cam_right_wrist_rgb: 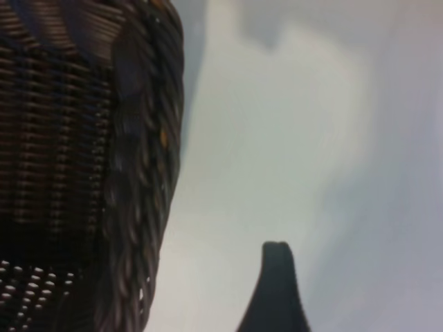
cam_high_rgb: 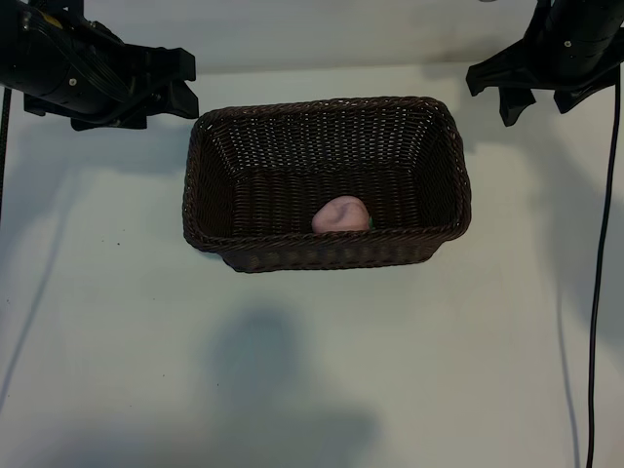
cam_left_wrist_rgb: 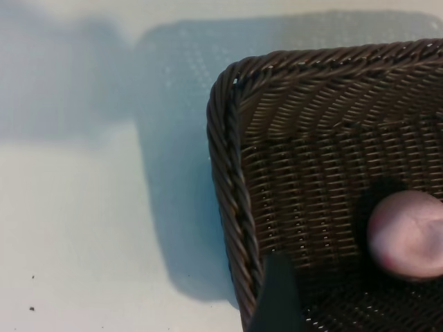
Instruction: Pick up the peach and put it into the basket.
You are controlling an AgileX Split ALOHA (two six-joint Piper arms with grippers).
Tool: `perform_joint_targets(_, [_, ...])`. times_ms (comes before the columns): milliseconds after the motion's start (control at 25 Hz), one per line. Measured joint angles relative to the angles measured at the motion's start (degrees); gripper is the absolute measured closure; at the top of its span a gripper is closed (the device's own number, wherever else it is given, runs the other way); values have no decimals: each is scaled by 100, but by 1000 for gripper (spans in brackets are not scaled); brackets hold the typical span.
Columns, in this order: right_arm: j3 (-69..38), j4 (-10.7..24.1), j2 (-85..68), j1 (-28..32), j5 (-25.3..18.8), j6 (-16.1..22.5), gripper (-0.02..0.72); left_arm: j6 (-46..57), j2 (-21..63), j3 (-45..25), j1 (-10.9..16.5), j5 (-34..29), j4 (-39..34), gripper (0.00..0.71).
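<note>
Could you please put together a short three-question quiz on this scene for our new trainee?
1. True or false: the peach lies on the table outside the basket.
2. Which basket wall is the peach closest to in the exterior view: A far, B near, C left?
3. What does the left hand or the right hand hold?

Key: 1 false, it lies inside; 2 B; 3 nothing, both hang open beyond the basket's far corners.
</note>
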State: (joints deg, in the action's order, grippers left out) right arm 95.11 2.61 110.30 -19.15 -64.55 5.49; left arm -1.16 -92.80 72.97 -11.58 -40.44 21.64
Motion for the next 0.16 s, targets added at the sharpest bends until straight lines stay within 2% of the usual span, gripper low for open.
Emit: perform_joint_targets(160, [0, 0, 0, 0, -7, 0, 148, 0, 0, 0, 0, 0, 0, 161])
